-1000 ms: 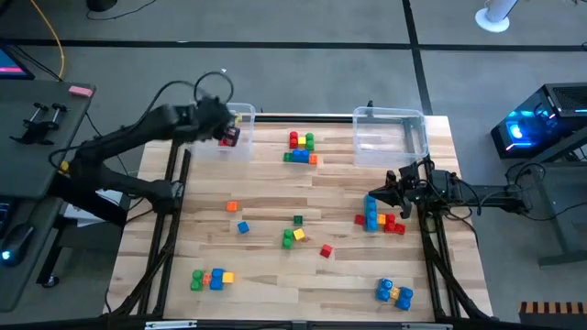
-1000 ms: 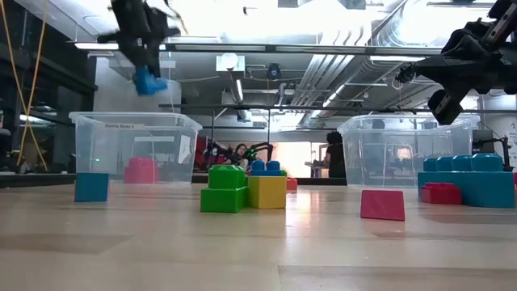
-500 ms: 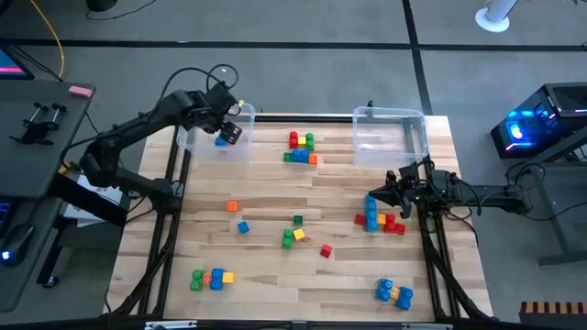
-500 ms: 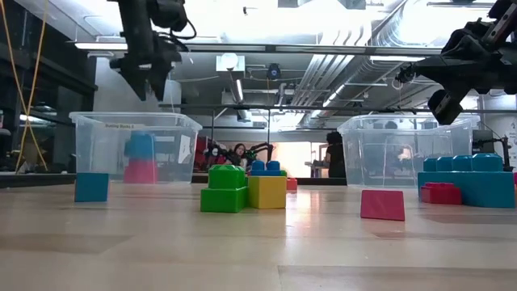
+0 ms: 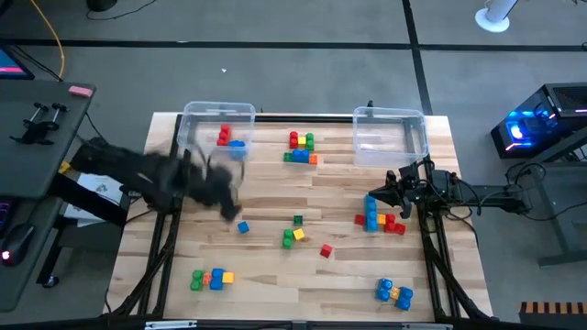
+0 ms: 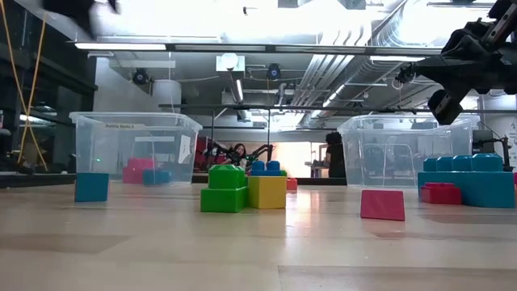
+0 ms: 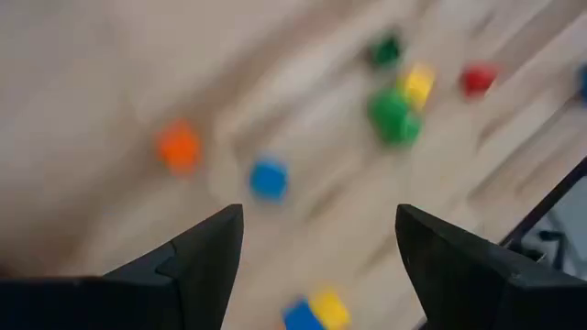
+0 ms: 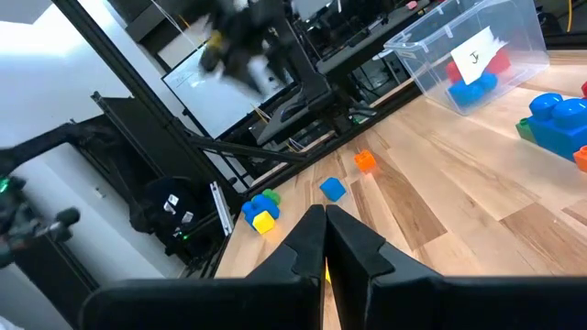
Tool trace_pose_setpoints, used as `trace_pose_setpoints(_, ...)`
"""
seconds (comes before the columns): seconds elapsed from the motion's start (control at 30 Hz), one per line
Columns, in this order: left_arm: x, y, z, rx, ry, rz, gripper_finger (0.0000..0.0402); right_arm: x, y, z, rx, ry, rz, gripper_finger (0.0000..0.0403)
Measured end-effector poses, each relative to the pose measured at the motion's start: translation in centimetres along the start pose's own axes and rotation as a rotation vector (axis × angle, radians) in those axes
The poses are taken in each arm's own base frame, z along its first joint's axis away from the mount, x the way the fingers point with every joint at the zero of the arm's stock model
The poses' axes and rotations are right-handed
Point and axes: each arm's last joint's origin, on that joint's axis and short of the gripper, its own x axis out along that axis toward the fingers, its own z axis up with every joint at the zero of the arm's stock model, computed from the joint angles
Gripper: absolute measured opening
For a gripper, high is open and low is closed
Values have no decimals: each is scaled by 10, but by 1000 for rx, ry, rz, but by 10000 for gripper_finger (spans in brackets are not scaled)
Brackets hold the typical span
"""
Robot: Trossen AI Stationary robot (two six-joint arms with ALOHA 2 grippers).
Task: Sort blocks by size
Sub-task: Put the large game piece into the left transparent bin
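- The blocks are glossy, studded plastic in red, blue, green, yellow and orange, scattered in small groups over the table.
- Two blocks, one red and one blue, lie inside the left bin, a clear, thin-walled plastic tub at the far left edge.
- The right bin, the same clear tub, stands at the far right edge; no block shows in it.
- Between the two bins sits a cluster of red, yellow, green, blue and orange blocks.
- Mid-table lie a single blue cube, a small green one, a green-and-yellow pair and a red one; an orange cube lies near the blue one.
- Two more groups sit by the near edge, one left and one right, with bare wood between them.
- The table is pale wood planks with visible grain.
- The left gripper hangs over the left-middle of the table with its jaws spread wide and nothing between them.
- The right gripper hovers at the right edge beside a tall blue block and red ones, jaws pressed together, holding nothing.
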Motion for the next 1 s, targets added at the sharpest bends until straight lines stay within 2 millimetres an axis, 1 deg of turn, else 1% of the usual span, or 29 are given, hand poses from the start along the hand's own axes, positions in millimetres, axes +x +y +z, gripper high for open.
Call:
trace_pose_setpoints(0.1, 19, -21, -50, -116, 83, 93, 268, 0, 0, 0, 0, 0, 0, 5)
trace_pose_setpoints(0.2, 45, -38, -91, -255, 152, 204, 268, 0, 0, 0, 0, 0, 1, 5)
trace_pose_setpoints(0.27, 62, -46, -111, -326, 187, 263, 268, 0, 0, 0, 0, 0, 0, 5)
trace_pose_setpoints(0.33, 77, -53, -123, -394, 192, 279, 268, 0, 0, 0, 0, 0, 0, 5)
trace_pose_setpoints(0.5, 102, -66, -135, -485, 190, 275, 268, 0, 0, 0, 0, 0, 0, 5)
trace_pose_setpoints(0.63, 116, -67, -142, -508, 177, 331, 268, 0, 0, 0, 0, 0, 0, 5)
trace_pose_setpoints(0.77, 121, -64, -141, -521, 154, 375, 268, 0, 0, 0, 0, -1, 0, 5)
trace_pose_setpoints(1.0, 120, -61, -141, -516, 138, 408, 268, 0, 0, 0, 0, 0, 0, 5)
